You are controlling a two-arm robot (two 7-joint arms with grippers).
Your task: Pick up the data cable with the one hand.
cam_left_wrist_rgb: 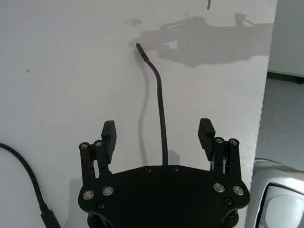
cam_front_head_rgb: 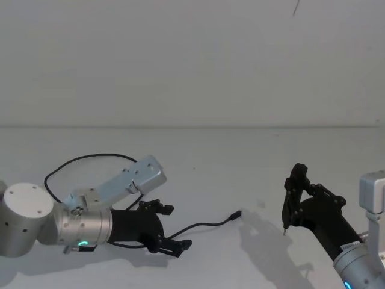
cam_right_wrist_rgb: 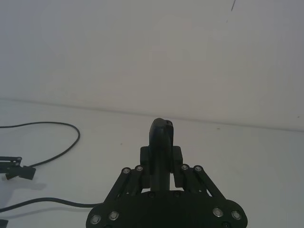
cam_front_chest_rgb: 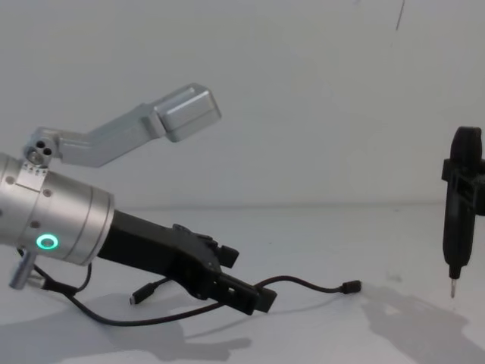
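Head view first: the left gripper [cam_front_head_rgb: 173, 227] sits low over the white table [cam_front_head_rgb: 210, 150], reaching toward the middle. Its fingers are spread wide and the data cable [cam_front_head_rgb: 204, 226] runs through the gap between them. The cable makes a big loop back behind the arm, and its free plug lies out past the fingertips toward the center. Over on the other side, the right gripper [cam_front_head_rgb: 295, 180] is up off the table, clamped tight on a slim black pen-shaped tool [cam_front_head_rgb: 289, 208] whose metal tip points down. In the left wrist view the gripper [cam_left_wrist_rgb: 159, 133] is wide open with both pads well clear of the cable [cam_left_wrist_rgb: 159, 95]. The cable comes out from under the palm right down the middle, so nothing is pinched. Another stretch of it crosses the corner of the picture beside the gripper. The right wrist view shows the right gripper [cam_right_wrist_rgb: 161, 156] with its fingers closed snug on the tool [cam_right_wrist_rgb: 161, 130], and a curve of cable [cam_right_wrist_rgb: 66, 128] on the table farther off. Chest view: the left gripper [cam_front_chest_rgb: 239, 279] tilts down to the table with its fingers apart. The cable [cam_front_chest_rgb: 303, 284] trails from between them to its plug near the middle, with the other plug lying under the arm. The tool [cam_front_chest_rgb: 453, 258] hangs upright at the right edge, its tip above the table.
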